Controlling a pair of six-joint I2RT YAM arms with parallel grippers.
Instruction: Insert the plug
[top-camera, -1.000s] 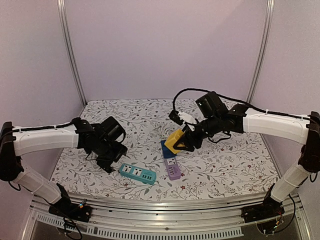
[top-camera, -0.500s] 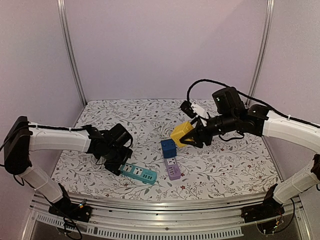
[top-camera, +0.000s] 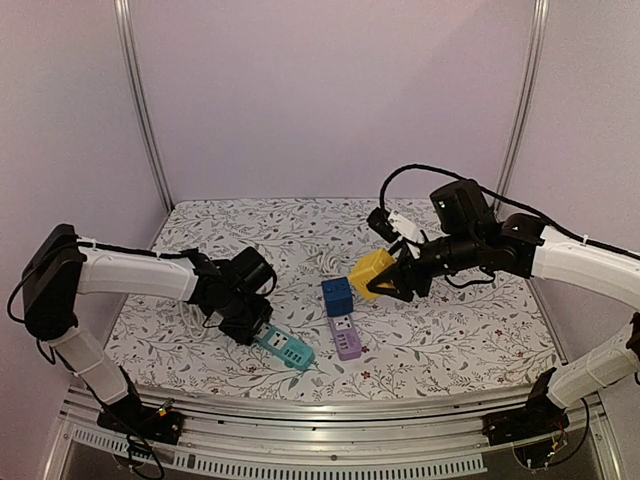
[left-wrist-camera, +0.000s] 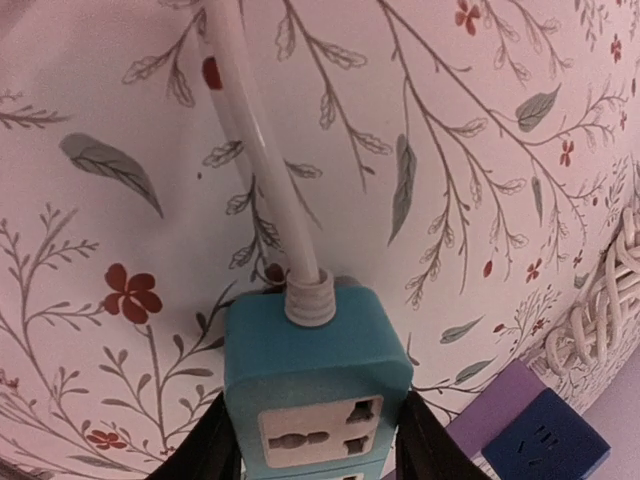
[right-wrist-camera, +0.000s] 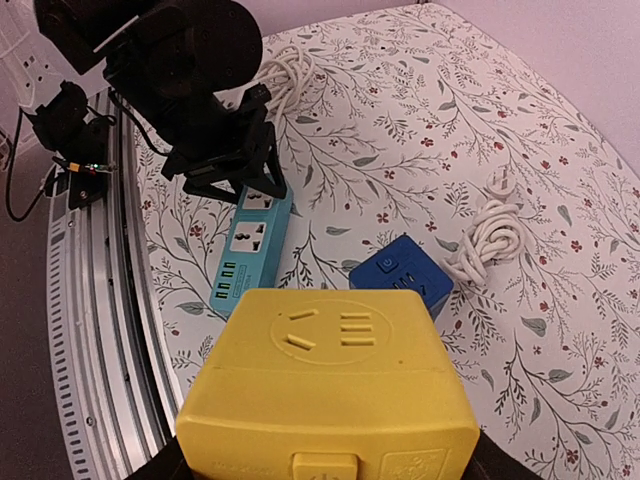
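Note:
My left gripper (top-camera: 255, 328) has its jaws against both sides of the cord end of a teal power strip (top-camera: 283, 346) that lies on the floral table. In the left wrist view the gripper (left-wrist-camera: 315, 425) straddles the strip (left-wrist-camera: 315, 370), whose white cord (left-wrist-camera: 260, 170) runs away from me. My right gripper (top-camera: 395, 283) holds a yellow cube socket (top-camera: 371, 271) in the air, socket face up (right-wrist-camera: 325, 390), with the gripper (right-wrist-camera: 325, 465) mostly hidden behind it. A white plug (right-wrist-camera: 498, 183) lies on the table at the end of a coiled white cable (right-wrist-camera: 490, 240).
A blue cube socket (top-camera: 337, 296) stands beside a purple power strip (top-camera: 345, 337) at mid table, just right of the teal strip. The teal strip's cord is coiled (right-wrist-camera: 285, 70) behind the left arm. A metal rail (top-camera: 320, 415) runs along the near edge.
My left gripper slid right onto the teal strip's end and closed on it, and the strip turned slightly. My right arm carried the yellow cube up and to the right.

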